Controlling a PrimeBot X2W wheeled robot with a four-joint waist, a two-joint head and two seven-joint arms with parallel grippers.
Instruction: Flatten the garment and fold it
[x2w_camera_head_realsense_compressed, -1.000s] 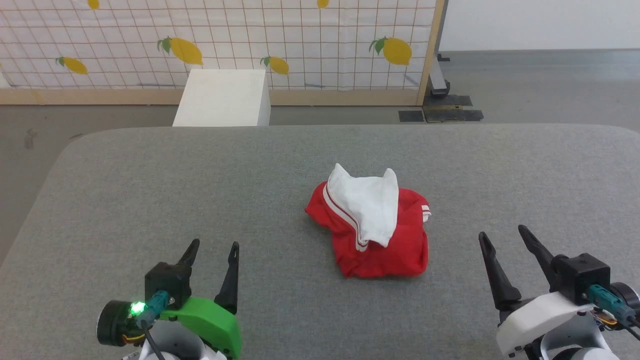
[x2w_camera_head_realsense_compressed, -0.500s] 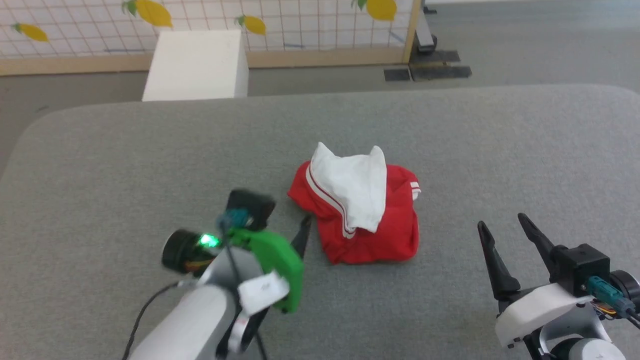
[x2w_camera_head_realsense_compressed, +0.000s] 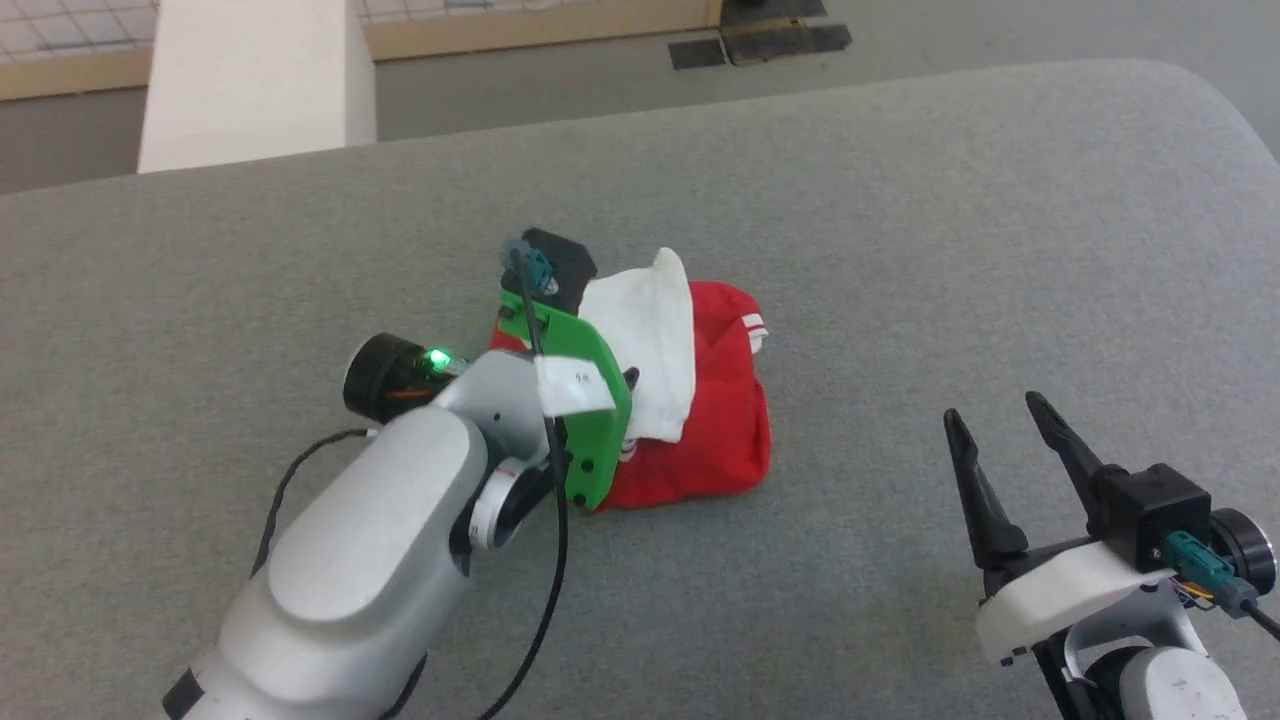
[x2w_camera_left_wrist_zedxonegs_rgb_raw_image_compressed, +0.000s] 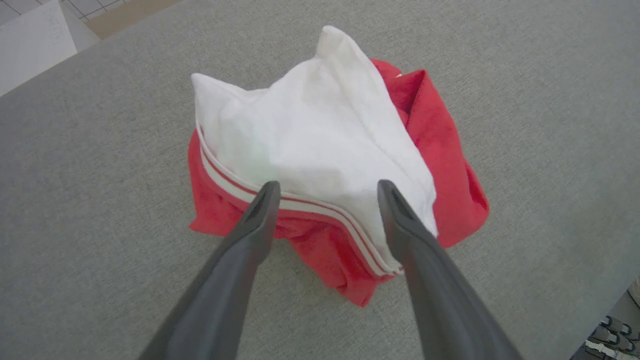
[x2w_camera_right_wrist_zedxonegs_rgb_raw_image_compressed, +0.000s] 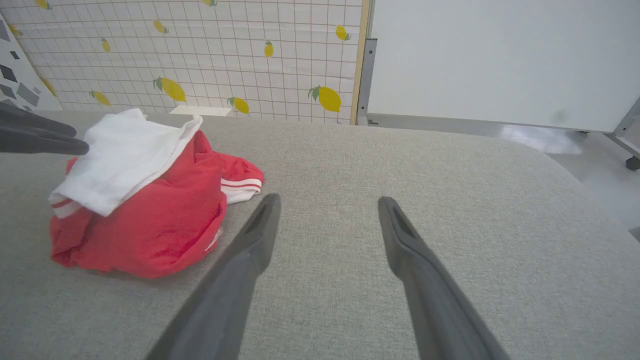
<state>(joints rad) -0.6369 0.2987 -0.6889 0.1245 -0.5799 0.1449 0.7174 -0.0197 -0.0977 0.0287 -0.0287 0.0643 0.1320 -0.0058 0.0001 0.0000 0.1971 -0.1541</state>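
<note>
Up from lower left, the left gripper (x2w_camera_left_wrist_zedxonegs_rgb_raw_image_compressed: 325, 192) now hovers wide open and empty over the crumpled T-shirt (x2w_camera_head_realsense_compressed: 720, 430) at mid-frame on the counter (x2w_camera_head_realsense_compressed: 900, 200), the right gripper (x2w_camera_head_realsense_compressed: 988, 408) idle and open too; flattening is only starting, and it likely begins by pinching the striped sleeve hem (x2w_camera_left_wrist_zedxonegs_rgb_raw_image_compressed: 305, 206).

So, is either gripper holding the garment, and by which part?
Nothing is held: left gripper open over the garment, at its white sleeve; right gripper open, apart.
</note>
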